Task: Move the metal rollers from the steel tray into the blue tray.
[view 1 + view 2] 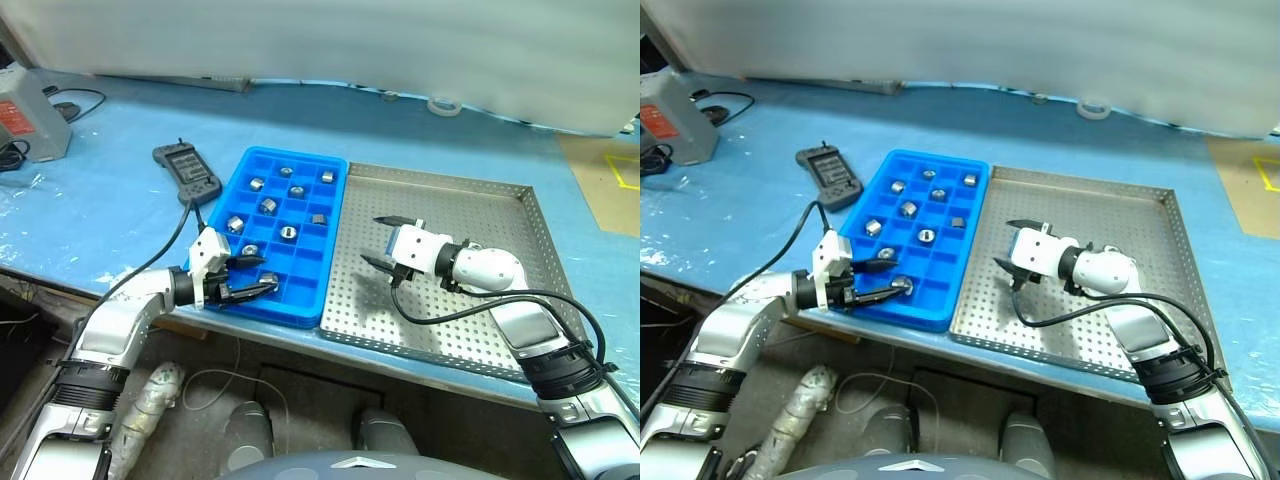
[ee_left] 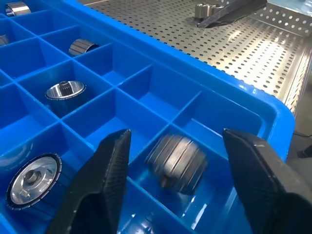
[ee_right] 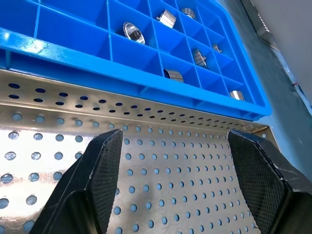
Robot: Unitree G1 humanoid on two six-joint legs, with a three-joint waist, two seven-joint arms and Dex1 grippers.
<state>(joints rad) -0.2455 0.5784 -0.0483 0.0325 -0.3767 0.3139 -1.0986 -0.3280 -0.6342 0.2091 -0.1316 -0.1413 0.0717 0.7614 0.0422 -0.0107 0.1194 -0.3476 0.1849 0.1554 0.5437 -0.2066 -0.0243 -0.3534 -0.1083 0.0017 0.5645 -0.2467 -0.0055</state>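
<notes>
left tool [image 2: 175, 165] hangs released over a ribbed silvery metal roller [image 2: 176, 162] lying in the gridded bright blue plastic tray [image 1: 333, 215]; best to lift straight up. right tool [image 1: 388, 243] gapes empty.

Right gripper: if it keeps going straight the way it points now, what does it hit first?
Probably the blue tray's near side wall. The right gripper hangs open over the bare perforated steel tray, with no roller between its fingers and that wall. How high it sits is unclear.

blue-covered table [image 1: 120, 190], blue tray [image 1: 335, 200], steel tray [image 1: 500, 230], black remote [image 1: 185, 170]
</notes>
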